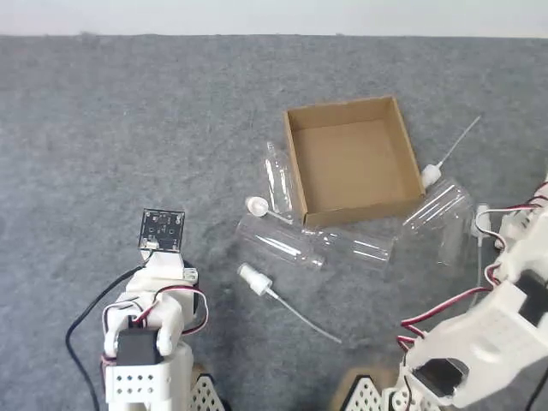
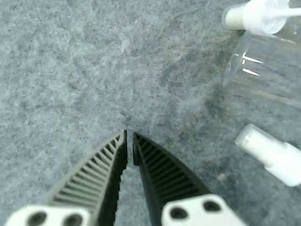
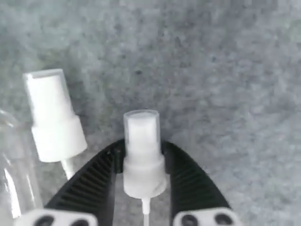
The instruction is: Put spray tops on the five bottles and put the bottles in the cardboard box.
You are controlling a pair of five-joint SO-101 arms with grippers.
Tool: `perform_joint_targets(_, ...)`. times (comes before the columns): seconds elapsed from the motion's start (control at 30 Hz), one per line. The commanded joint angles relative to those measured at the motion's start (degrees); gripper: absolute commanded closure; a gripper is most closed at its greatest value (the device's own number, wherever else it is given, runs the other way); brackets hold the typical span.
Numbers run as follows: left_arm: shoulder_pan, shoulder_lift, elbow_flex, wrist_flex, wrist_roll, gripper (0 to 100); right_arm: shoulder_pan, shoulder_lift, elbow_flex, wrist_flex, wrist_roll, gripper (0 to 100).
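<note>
The right gripper (image 3: 141,147) is pinching a white spray top (image 3: 141,134) at its collar, with one black ribbed finger (image 3: 101,174) pressing on each side. The capped nozzle is sticking out past the fingertips, and the thin dip tube is running back between the fingers. A second spray top (image 3: 54,125) is lying just beside the held one on the grey carpet (image 3: 211,61), apart from the fingers and next to a clear bottle (image 3: 9,174). The left gripper (image 2: 130,137) is pointing down at bare carpet, its fingers (image 2: 106,174) all but pressed together with only a slit between the tips. A loose spray top (image 2: 273,153) and a bottle on its side (image 2: 268,66) are lying off to one side of the left gripper, apart from it. From above, the open cardboard box (image 1: 351,158) is sitting right of centre. One bottle (image 1: 278,178) is lying along its left wall and two more (image 1: 278,242) (image 1: 358,246) are lying just near its front wall. The left arm (image 1: 150,325) is standing at the near left, well apart from the box, and the right arm (image 1: 488,334) is standing at the near right.
</note>
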Motion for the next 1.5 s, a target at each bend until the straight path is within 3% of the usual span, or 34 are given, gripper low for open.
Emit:
perform_joint_targets(0.0, -0.35, -1.05, -0.48, 0.26, -0.35, 99, 0.04, -4.88, -2.46, 3.65, 3.96, 99.2)
perform_joint_targets(0.23, -0.35, -1.05, -0.48, 0.26, -0.35, 99, -2.86, -16.22, -2.46, 10.24, 3.87, 99.2)
perform_joint_targets(0.4, -0.35, -1.05, -0.48, 0.26, -0.35, 99, -11.82, -30.2, -2.46, 18.95, 1.23, 99.2)
perform_joint_targets(0.53, -0.35, -1.05, -0.48, 0.26, -0.35, 99, -24.84, -41.8, -2.46, 25.63, -1.85, 99.2)
perform_joint_targets(0.73, -0.35, -1.05, -0.48, 0.26, -0.35, 99, -53.58, -49.1, -2.55, 28.97, -8.53, 99.2)
perform_joint_targets(0.87, -0.35, -1.05, -0.48, 0.26, -0.35, 99, -67.12, -44.88, -2.99, 25.36, -11.87, 99.2)
perform_joint_targets(1.0, -0.35, -1.05, -0.48, 0.26, -0.35, 99, -74.24, -34.86, -6.68, 20.09, -13.8, 99.2)
perform_joint_targets(1.47, -0.35, -1.05, -0.48, 0.26, -0.35, 99, -77.67, -0.84, -25.58, 17.45, -16.35, 98.9)
